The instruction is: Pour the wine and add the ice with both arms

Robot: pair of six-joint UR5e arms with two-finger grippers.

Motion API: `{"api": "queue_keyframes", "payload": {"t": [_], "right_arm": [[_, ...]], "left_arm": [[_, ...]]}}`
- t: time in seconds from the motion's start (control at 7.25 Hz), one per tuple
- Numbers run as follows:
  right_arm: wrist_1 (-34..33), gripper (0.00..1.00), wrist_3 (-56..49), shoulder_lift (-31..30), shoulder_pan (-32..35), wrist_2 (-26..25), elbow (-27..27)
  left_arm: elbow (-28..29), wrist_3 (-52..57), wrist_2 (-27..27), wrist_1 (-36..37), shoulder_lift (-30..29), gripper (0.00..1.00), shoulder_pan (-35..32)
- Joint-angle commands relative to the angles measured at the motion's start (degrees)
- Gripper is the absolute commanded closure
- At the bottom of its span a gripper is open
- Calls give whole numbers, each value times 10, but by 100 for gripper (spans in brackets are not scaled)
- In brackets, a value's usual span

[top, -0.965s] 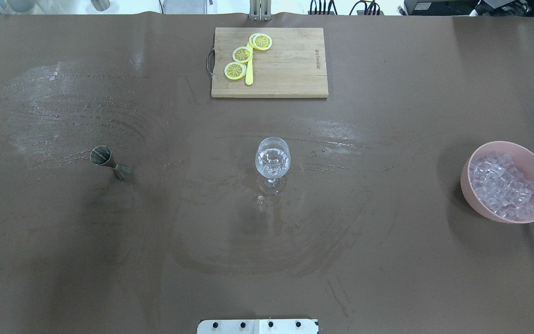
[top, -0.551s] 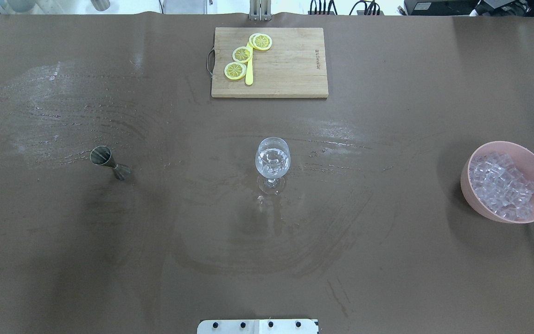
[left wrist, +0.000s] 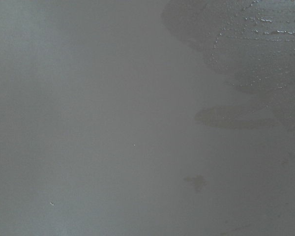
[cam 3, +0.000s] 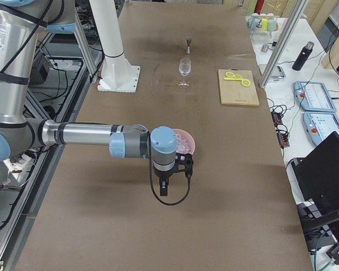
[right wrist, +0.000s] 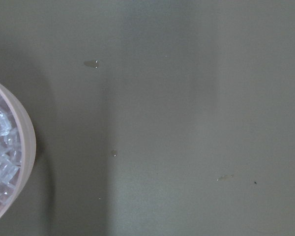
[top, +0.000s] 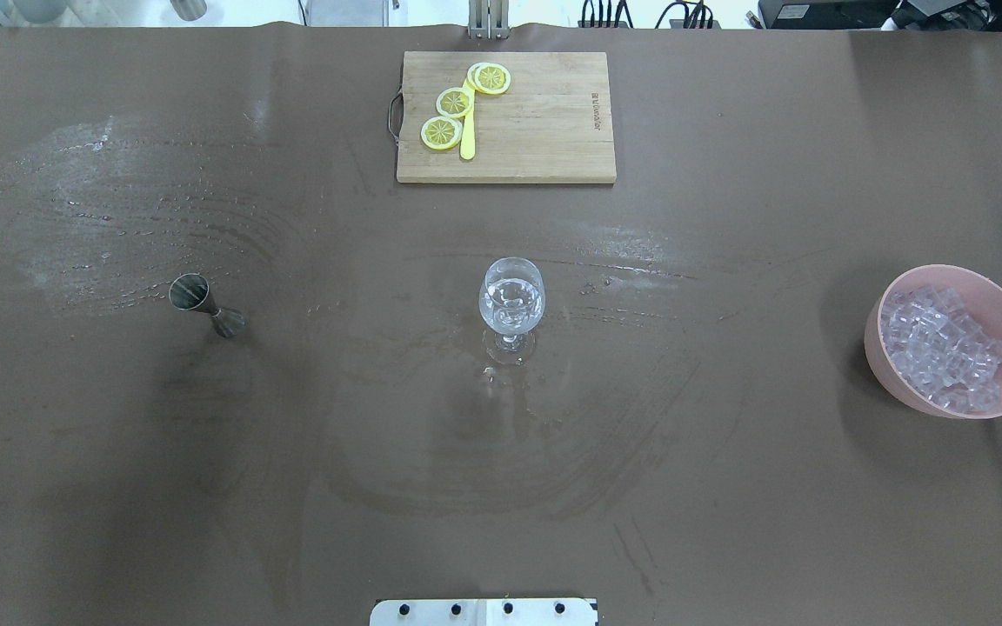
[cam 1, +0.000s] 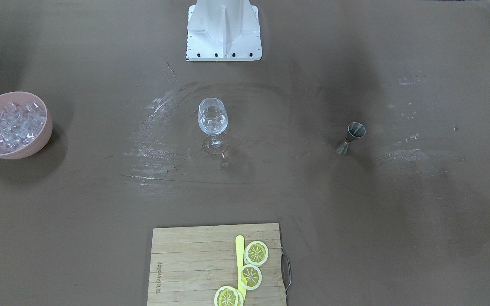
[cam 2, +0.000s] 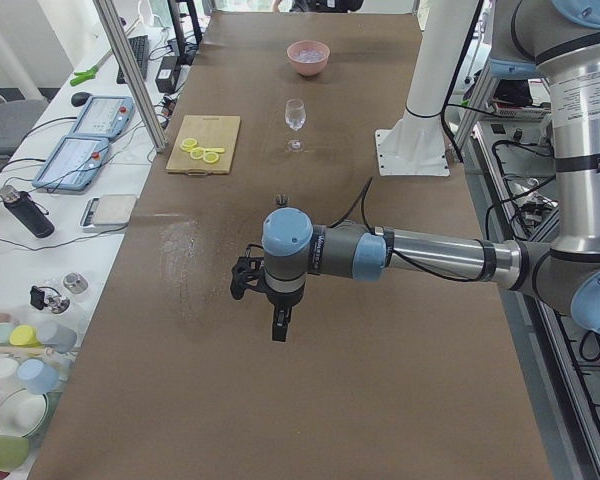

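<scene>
The jigger stands beyond the left gripper, with the glass and the board of lemon slices farther on. Just behind the right gripper sits a pink bowl heaped with ice, small clear cubes that look whitish in the pile. Both grippers hang above the table. I cannot tell how far either is open.

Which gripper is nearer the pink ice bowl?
Right. The right gripper hangs just beside the pink bowl; the left gripper is toward the table's opposite end, past the jigger.
</scene>
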Motion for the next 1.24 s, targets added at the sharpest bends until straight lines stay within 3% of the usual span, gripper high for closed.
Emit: {"api": "queue_keyframes", "payload": {"t": [0.0, 1.1], "right_arm": [[1, 0, 2, 0, 4, -4, 9], [-2, 0, 2, -1, 4, 4, 14]], "left_arm": [[-9, 0, 0, 0, 0, 1, -2], [-10, 0, 1, 0, 1, 1, -2]]}}
